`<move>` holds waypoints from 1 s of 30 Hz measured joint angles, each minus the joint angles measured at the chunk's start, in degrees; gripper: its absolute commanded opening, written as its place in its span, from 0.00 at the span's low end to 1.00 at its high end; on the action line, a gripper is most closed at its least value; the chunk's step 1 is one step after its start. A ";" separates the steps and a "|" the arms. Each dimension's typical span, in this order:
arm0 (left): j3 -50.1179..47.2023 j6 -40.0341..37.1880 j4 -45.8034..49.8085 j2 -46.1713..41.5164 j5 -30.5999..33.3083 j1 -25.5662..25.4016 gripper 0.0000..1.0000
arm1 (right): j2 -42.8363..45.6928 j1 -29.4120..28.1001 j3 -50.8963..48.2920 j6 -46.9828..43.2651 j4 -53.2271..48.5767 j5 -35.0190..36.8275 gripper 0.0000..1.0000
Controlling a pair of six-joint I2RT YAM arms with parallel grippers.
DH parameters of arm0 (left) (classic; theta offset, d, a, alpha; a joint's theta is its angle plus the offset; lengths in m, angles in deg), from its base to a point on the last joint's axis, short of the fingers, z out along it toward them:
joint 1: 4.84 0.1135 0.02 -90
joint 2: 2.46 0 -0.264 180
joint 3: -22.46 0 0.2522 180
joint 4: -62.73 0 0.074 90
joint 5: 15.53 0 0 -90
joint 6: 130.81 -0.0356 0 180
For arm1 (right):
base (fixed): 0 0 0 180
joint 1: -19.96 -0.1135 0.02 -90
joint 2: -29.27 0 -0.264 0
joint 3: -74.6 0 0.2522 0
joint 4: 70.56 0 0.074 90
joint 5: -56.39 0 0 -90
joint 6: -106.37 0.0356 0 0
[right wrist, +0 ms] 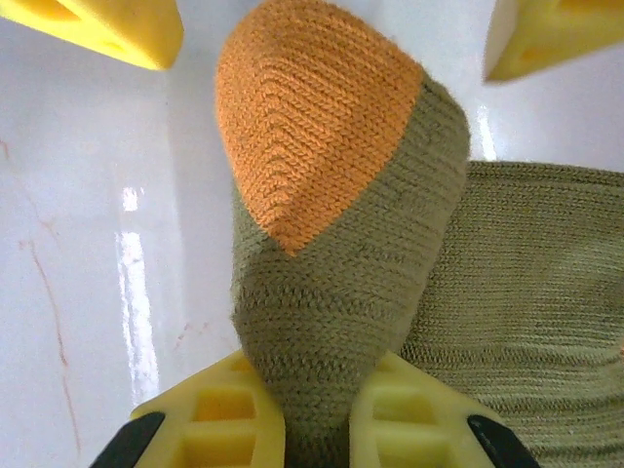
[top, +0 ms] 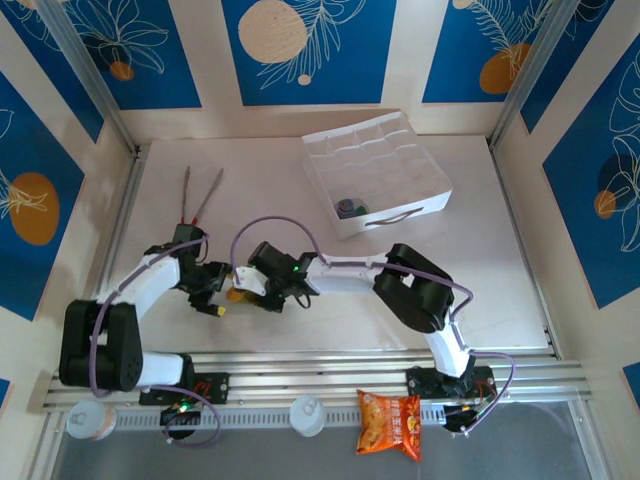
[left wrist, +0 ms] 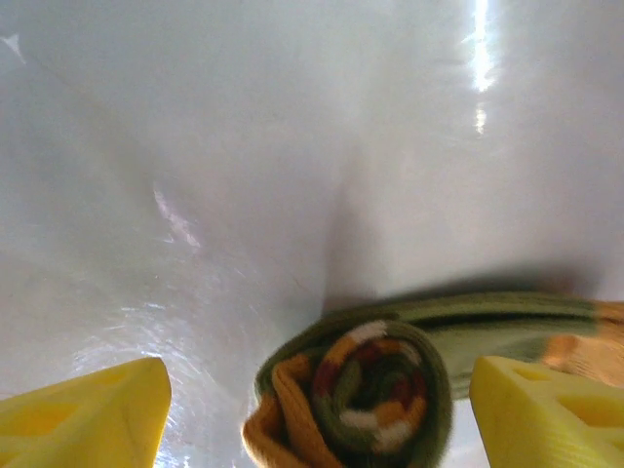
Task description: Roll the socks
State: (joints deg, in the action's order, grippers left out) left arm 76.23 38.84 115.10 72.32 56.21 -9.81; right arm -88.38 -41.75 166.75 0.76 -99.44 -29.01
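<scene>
The olive-green sock (left wrist: 361, 390), striped orange and cream, lies on the white table wound into a roll, its unrolled length trailing right. My left gripper (left wrist: 317, 424) is open, with one yellow finger (left wrist: 83, 414) on each side of the roll and a gap to it. My right gripper (right wrist: 317, 429) is shut on the same sock (right wrist: 331, 263), pinching the olive knit below its orange toe. From above, both grippers meet over the sock (top: 236, 295), the left gripper (top: 226, 293) facing the right gripper (top: 243, 287). A small dark bundle (top: 348, 208) lies in the box; I cannot tell what it is.
A white divided organiser box (top: 400, 175) stands at the back right. Tongs (top: 197, 195) lie at the back left. An orange snack packet (top: 390, 422) and two round white caps (top: 305, 415) sit on the near rail. The left gripper's yellow fingers (right wrist: 117, 29) show at the top of the right wrist view.
</scene>
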 measured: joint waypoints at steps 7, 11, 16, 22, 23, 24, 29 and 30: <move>-5.95 1.92 -1.64 -12.79 -0.09 0.02 0.69 | -4.44 3.93 6.58 3.89 -5.53 -11.37 0.00; -9.20 2.36 -1.66 -16.74 -1.88 -1.55 0.68 | -7.13 6.54 10.05 5.77 -8.98 -18.75 0.00; -10.51 3.65 -6.75 -16.28 -4.00 -4.39 0.67 | -10.56 8.96 14.45 7.67 -13.40 -26.16 0.00; -10.43 4.57 -13.31 -7.43 -4.42 -8.04 0.61 | -13.14 10.78 17.40 9.81 -16.61 -31.50 0.00; -10.32 4.74 -14.23 -6.60 -4.39 -8.33 0.61 | -13.42 10.97 17.70 10.03 -17.05 -31.95 0.00; -10.27 4.94 -15.08 -5.86 -4.37 -8.59 0.60 | -13.68 11.13 18.05 10.23 -17.49 -32.35 0.00; -10.08 5.35 -18.36 -1.75 -4.68 -8.94 0.59 | -14.32 11.65 18.97 10.82 -19.02 -33.35 0.22; -9.66 5.31 -18.53 -0.48 -4.85 -8.96 0.59 | -14.19 11.65 18.69 10.84 -18.82 -33.24 0.28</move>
State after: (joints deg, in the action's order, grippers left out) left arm 66.57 44.15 96.57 71.84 51.36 -18.77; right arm -102.56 -30.10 185.44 11.60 -118.26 -62.26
